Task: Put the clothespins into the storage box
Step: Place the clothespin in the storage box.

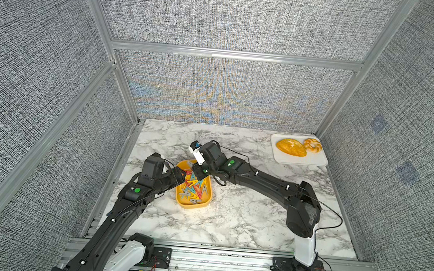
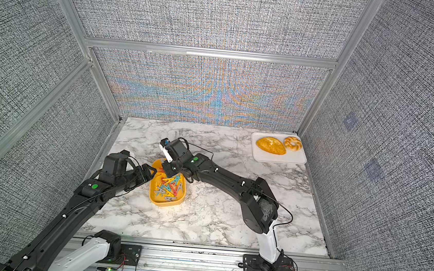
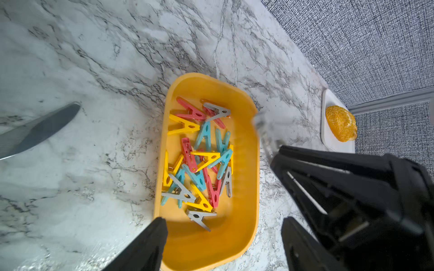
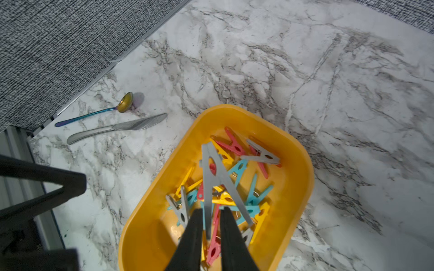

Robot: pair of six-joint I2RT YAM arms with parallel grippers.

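Leftmost, by the woven grey wall panel, lie one matte steel knife [image 4: 117, 127] and one slim spoon [image 4: 94, 112] with a gold bowl and a blue-violet handle, side by side on the glossy white marble-patterned table [image 1: 244, 211]; the right wrist view shows them apart from each other.

Next, the left gripper [image 3: 223, 220], black hard plastic with tapered fingers, stands spread wide over one end of the storage box [image 3: 256, 187], pinching nothing.

That box, one shallow yellow-orange tub of smooth plastic with rounded corners, sits on the table between the two arms in both top views.

Inside it the clothespins [image 3: 202, 159] lie in a tangled heap: small A-shaped plastic clips with metal ring springs, in yellow, red-pink, teal and grey. Four grey ones lie clear in the left wrist view; the whole heap is near eighteen, too tangled for a sure count.

Over the box, the right gripper [image 4: 211, 213] has its jaws only narrowly apart. One leg of a further grey clothespin [image 4: 215, 173] runs into the gap; whether it is pinched cannot be told.

Far right, one flat white tray [image 1: 299, 159] carries two breads: a seeded oval loaf [image 1: 291, 147] and a ring-shaped roll [image 1: 312, 145].
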